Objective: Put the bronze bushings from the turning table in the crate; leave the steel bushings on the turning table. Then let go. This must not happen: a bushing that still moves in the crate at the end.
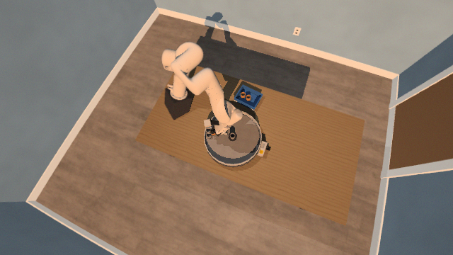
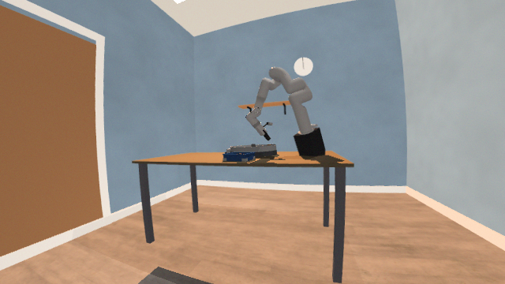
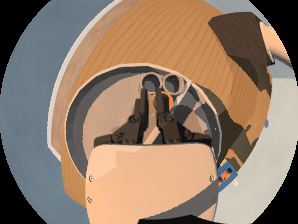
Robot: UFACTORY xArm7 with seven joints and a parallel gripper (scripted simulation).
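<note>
My gripper (image 2: 267, 139) (image 3: 151, 96) is nearly closed, with nothing between its narrow-set fingers, above the turning table (image 1: 248, 142) (image 2: 252, 148) (image 3: 102, 112). In the wrist view its tips overlap a cluster near the table's rim: a steel bushing (image 3: 151, 74), a second steel bushing (image 3: 173, 75) beside it, and a bronze bushing (image 3: 171, 103) partly hidden behind the right finger. The blue crate (image 1: 255, 105) (image 2: 238, 157) stands beside the turning table and holds a bronze bushing (image 1: 243, 93) and another bronze bushing (image 1: 248, 95). The exterior view does not show the crate's contents.
A dark round hub (image 1: 232, 136) stands at the turning table's middle. A thin pale bar (image 3: 185, 92) lies near the cluster. A small pale box (image 1: 263, 146) with a yellow spot stands against the turning table's outer side. The arm's base (image 1: 178, 104) (image 2: 309, 143) stands on the wooden table.
</note>
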